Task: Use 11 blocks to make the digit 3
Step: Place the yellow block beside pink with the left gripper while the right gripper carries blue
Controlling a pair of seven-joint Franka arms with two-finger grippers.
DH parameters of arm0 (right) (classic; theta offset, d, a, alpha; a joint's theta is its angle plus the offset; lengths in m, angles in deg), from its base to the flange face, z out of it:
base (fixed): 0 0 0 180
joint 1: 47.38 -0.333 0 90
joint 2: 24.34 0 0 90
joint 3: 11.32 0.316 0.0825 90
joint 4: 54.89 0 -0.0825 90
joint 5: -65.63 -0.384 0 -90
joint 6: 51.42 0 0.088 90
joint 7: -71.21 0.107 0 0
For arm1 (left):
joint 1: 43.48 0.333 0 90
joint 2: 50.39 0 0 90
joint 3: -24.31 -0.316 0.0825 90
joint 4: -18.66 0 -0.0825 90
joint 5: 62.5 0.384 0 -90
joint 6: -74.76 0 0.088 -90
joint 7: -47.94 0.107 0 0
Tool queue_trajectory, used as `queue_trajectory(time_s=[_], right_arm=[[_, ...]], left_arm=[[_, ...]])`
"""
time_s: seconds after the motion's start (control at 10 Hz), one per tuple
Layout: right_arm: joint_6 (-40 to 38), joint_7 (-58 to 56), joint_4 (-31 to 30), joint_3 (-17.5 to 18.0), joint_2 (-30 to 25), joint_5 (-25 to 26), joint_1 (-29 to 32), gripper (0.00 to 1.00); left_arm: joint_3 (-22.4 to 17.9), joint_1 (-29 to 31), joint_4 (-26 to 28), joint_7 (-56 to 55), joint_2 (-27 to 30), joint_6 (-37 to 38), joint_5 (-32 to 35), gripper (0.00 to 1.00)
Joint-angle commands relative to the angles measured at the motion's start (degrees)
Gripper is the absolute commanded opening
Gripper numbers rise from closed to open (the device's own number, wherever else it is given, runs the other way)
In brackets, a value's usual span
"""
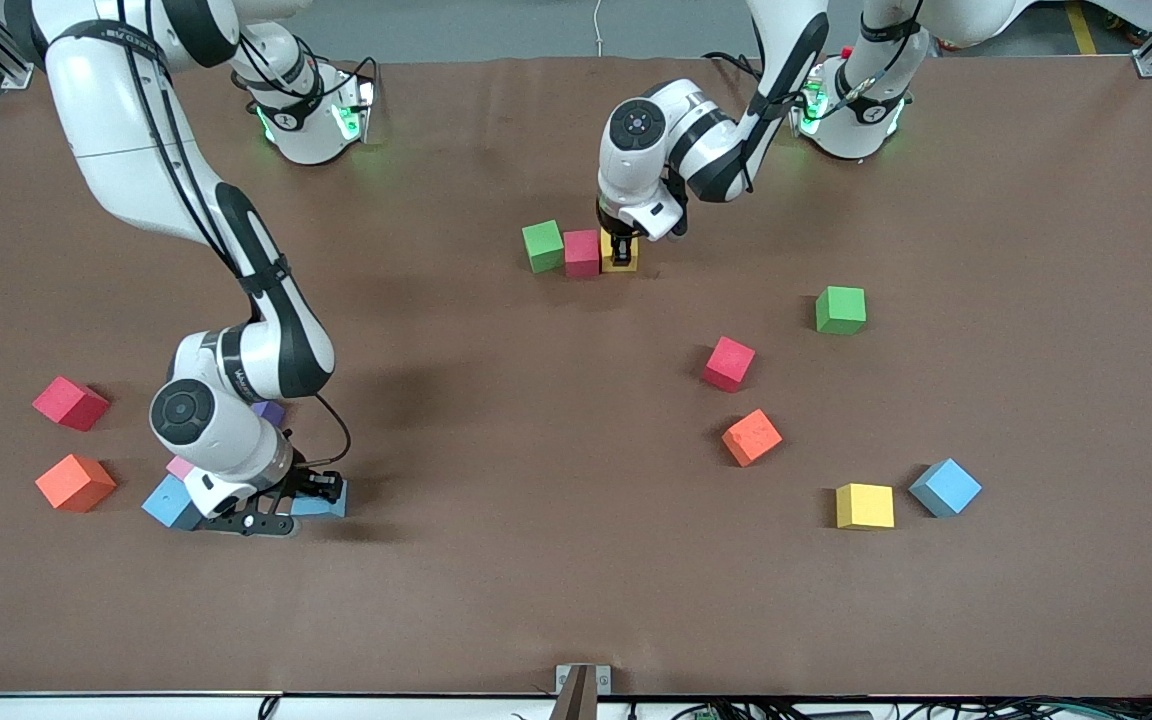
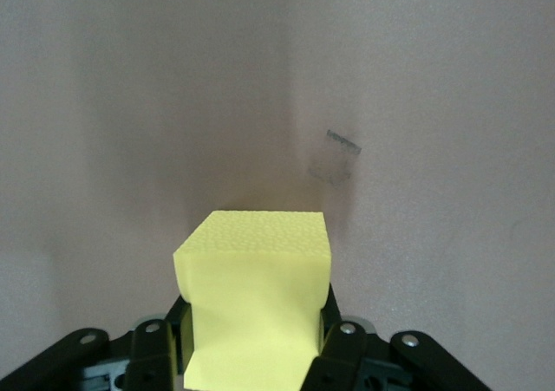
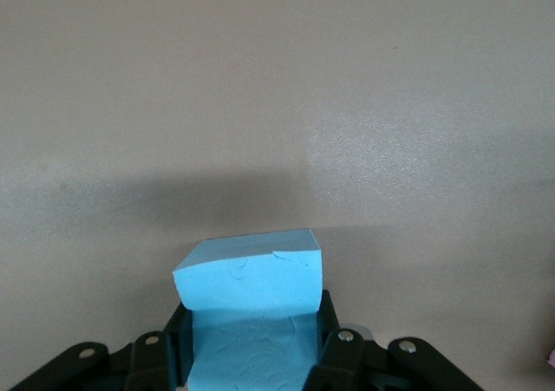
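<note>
The left tool (image 1: 620,247) is down at the bench (image 1: 536,560), clenched on a yellow block (image 1: 621,262) that sits at the end of a short row: a green block (image 1: 542,246), then a red block (image 1: 582,252), then the yellow one, all three close together toward the robots' bases. From the left wrist view the yellow block (image 2: 256,296) is squeezed squarely between the fingers (image 2: 338,343), its top face level.

This row looks like the first bar of the digit 3. To finish the placement well, I'd say the yellow cube should be pressed flush against the red one before the tool lets go, then the fingers should part straight and lift vertically, so the soft foam doesn't get dragged out of line.

At the right arm's end, near the front camera, the right tool (image 1: 311,492) is low at the bench and gripping a light blue block (image 1: 326,503); the right wrist view shows that blue block (image 3: 251,317) pinched between the fingers (image 3: 334,348), slightly dented along its top edge. Another light blue block (image 1: 168,501), a pink block (image 1: 179,466) and a purple block (image 1: 269,411) crowd under the arm, so it should rise straight up to avoid nudging them.

Loose blocks wait elsewhere: a red block (image 1: 70,403) and an orange block (image 1: 75,482) at that same end, and green (image 1: 840,309), red (image 1: 729,363), orange (image 1: 751,437), yellow (image 1: 864,505) and blue (image 1: 945,487) ones toward the left arm's end.
</note>
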Motion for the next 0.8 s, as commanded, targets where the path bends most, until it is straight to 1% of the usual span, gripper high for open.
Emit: queue_trajectory(time_s=[0.0,0.3,0.7], right_arm=[[-0.9,2.3,0.4,0.5,-0.4,0.5,0.3,0.00],[-2.2,5.0,0.3,0.5,-1.1,0.4,-0.1,0.00],[-5.0,5.2,0.0,0.7,-2.5,0.5,-0.7,0.00]], left_arm=[[-0.3,-0.3,0.4,-0.9,-0.4,-1.4,2.8,0.21],[-0.3,-0.2,-0.2,-1.0,-0.6,-1.6,3.4,0.21],[-0.4,-0.4,-1.8,-2.2,-2.3,-2.5,3.7,0.21]])
